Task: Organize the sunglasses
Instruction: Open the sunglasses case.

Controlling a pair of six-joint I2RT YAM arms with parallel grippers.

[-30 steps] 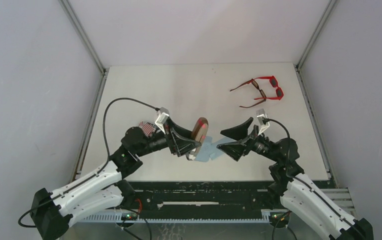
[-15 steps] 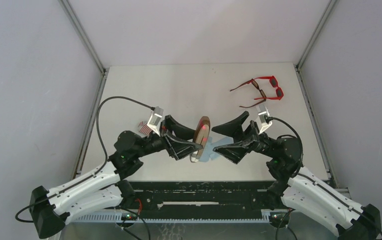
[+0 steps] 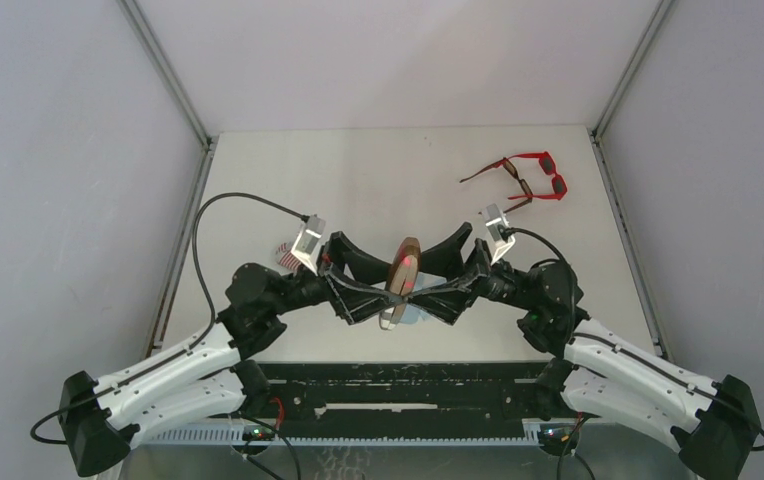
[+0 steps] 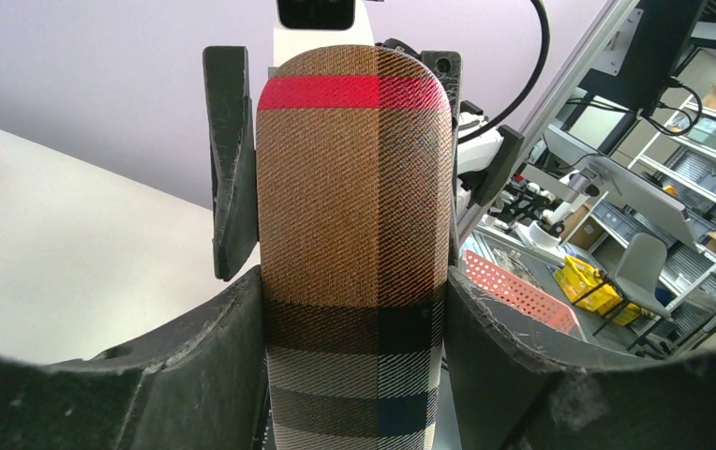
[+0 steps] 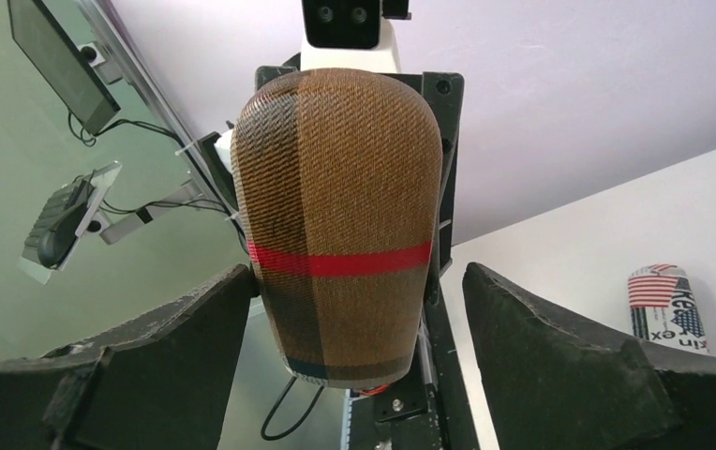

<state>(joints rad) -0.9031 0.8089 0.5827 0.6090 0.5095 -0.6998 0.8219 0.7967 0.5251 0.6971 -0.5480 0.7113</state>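
Supervisor: Status on the two claws?

Operator: My left gripper [image 3: 390, 290] is clamped across the plaid case [image 3: 403, 268]. It holds the case on edge at six o'clock of the table [image 3: 358, 180], over the blue cloth [image 3: 414, 313]. I cannot tell whether the case's lower end touches the cloth. My right gripper [image 5: 354, 281] faces it from three o'clock with its jaws spread wide. One jaw stands beside each long edge, with a gap on one side, so it grips nothing.

Supervisor: Why that pose?

Operator: I judge it's to get the case open. One claw steadies the shell and the other takes the opposite half, since the glasses need somewhere to go.

Supervisor: And the sunglasses?

Operator: Both are at one o'clock, just beyond my right gripper. The red pair [image 3: 551, 172] and the dark brown pair [image 3: 518, 187] lie touching, temples unfolded.

Supervisor: Any writing?

Operator: None on the plaid case, only a red stripe. The flag-print case [image 5: 668, 305] lies at nine o'clock, beside my left arm, and carries dark lettering. I make out "ex" and cannot read the rest.
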